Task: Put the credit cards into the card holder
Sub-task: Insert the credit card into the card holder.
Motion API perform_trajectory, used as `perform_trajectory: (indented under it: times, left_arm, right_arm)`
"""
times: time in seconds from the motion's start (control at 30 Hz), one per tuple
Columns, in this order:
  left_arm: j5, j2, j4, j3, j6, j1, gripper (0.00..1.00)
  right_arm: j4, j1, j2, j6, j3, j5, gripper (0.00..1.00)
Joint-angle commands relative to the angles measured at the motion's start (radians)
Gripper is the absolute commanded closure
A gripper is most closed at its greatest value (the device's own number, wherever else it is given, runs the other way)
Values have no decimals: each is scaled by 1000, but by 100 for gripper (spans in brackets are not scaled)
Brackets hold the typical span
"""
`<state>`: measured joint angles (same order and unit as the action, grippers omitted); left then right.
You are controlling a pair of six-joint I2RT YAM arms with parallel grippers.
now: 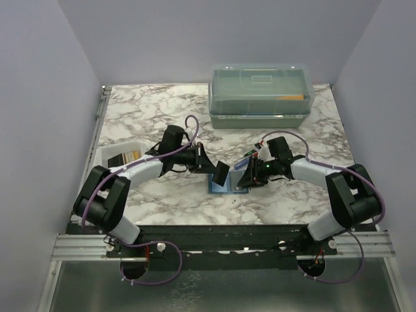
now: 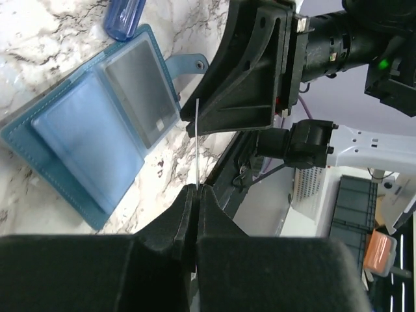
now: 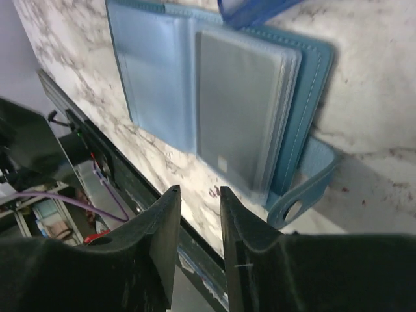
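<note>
The teal-blue card holder (image 1: 227, 186) lies open on the marble table between my grippers, its clear sleeves up; it also shows in the left wrist view (image 2: 91, 143) and the right wrist view (image 3: 214, 97). My left gripper (image 1: 212, 167) is shut on a credit card (image 1: 221, 173), held on edge just above the holder's left side; the card shows edge-on as a thin white line (image 2: 196, 143) rising from the closed gripper (image 2: 197, 188). My right gripper (image 1: 246, 174) hovers over the holder's right side, open and empty (image 3: 198, 192). More credit cards (image 1: 127, 156) lie in the small white tray.
The small clear-white tray (image 1: 104, 158) sits at the table's left edge. A large translucent lidded box (image 1: 260, 94) stands at the back. A blue translucent piece (image 2: 125, 16) lies by the holder's far edge. The holder's snap flap (image 3: 305, 188) sticks out sideways.
</note>
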<state>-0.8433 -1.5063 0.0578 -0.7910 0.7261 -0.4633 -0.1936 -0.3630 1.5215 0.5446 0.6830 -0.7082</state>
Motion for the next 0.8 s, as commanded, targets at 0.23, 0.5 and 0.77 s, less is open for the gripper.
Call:
perform_trajectory:
  times: [0.23,0.5,0.77]
  left_arm:
    - [-18,-207,255,47,123,-37,100]
    - [26,-244,260,77,164,-34,100]
    - [51,-283,263,77,168,-32,100]
  right_arm:
    - [136,-2,79,-1,23,187,77]
    - [159,-1,95,-3,-8,225,79]
    - [183,-2,88,0,-37,220,79]
